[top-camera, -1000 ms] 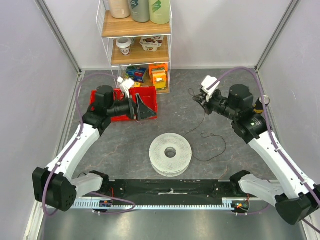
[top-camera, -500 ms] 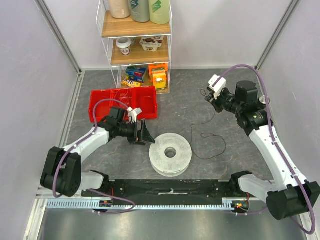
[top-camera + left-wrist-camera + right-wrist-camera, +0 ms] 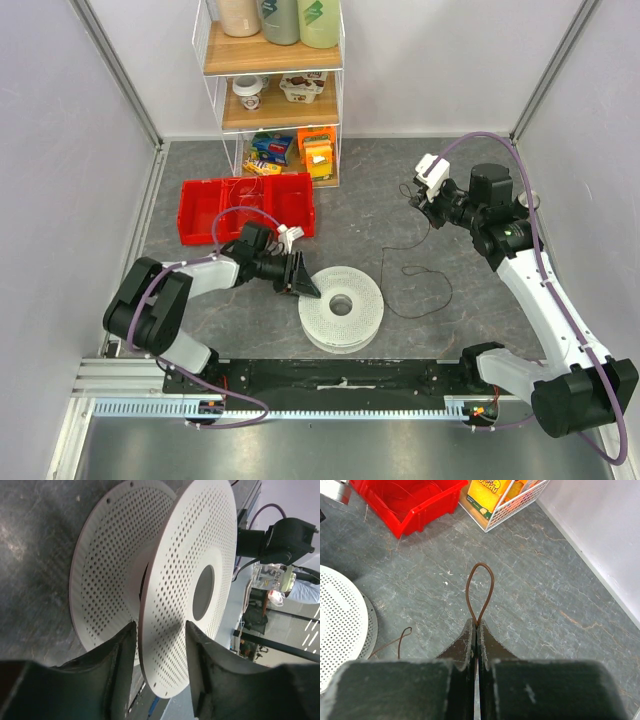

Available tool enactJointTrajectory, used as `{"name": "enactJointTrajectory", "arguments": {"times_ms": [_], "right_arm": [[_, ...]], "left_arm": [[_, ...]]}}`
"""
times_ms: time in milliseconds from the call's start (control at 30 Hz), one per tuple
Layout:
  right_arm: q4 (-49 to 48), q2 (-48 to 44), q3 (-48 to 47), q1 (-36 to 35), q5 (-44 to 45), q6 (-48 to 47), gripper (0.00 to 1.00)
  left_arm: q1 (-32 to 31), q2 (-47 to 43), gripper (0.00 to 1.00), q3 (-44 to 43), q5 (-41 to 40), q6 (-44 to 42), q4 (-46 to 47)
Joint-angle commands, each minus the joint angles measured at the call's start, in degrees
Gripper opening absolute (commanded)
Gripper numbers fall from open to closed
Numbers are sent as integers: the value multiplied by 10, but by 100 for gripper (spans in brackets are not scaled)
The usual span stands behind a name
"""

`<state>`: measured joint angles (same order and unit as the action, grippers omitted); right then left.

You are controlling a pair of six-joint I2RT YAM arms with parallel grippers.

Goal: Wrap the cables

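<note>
Barely begun: the cable (image 3: 481,563) lies loose on the table (image 3: 350,200) by the spool (image 3: 341,306), none wound. The right end effector (image 3: 476,622) pinches its loop; the left end effector (image 3: 160,627) straddles the spool's flange, grip unclear

Thin brown cable (image 3: 481,564), loop pinched in right claw (image 3: 476,626).
</note>
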<state>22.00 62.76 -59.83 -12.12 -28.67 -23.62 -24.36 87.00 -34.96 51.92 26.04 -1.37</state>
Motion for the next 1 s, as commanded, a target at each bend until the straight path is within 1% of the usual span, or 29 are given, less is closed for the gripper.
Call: {"name": "enactJointTrajectory", "arguments": {"times_ms": [0, 33, 67, 133, 200, 233, 333, 467, 533, 600, 633, 767, 867, 967], "right_arm": [[-3, 1, -3, 3, -17, 1, 0], [-2, 2, -5, 2, -19, 4, 0], [-2, 1, -5, 2, -20, 4, 0], [-1, -4, -5, 1, -24, 6, 0], [1, -11, -4, 3, -34, 13, 0], [1, -12, -5, 3, -41, 18, 0], [15, -19, -12, 2, -70, 27, 0], [32, -23, -30, 3, -93, 37, 0], [38, -26, -34, 3, -105, 43, 0], [45, -27, -34, 2, -122, 50, 0], [51, -29, -32, 2, -129, 52, 0], [66, -25, -33, 3, -160, 66, 0], [88, -15, -41, -4, -186, 74, 0], [121, -10, -53, -24, -191, 66, 0]], "left_arm": [[-2, 17, 40, -5, 36, 29, 87], [-3, 18, 30, -9, 45, 34, 98], [-3, 16, 25, -12, 55, 39, 103], [-2, 2, 7, -19, 71, 46, 108], [-2, -29, 2, -31, 76, 38, 89], [-3, -46, 2, -43, 72, 24, 61], [-2, -112, 2, -98, 45, -68, -60], [-4, -191, 2, -157, -2, -164, -166], [-6, -216, 2, -190, -21, -221, -221], [-9, -235, 2, -228, -34, -259, -266], [-12, -240, 2, -240, -38, -301, -285], [-29, -257, 2, -272, -52, -398, -339], [-64, -285, 2, -267, -88, -469, -348], [-98, -305, 2, -251, -125, -518, -349]]}}
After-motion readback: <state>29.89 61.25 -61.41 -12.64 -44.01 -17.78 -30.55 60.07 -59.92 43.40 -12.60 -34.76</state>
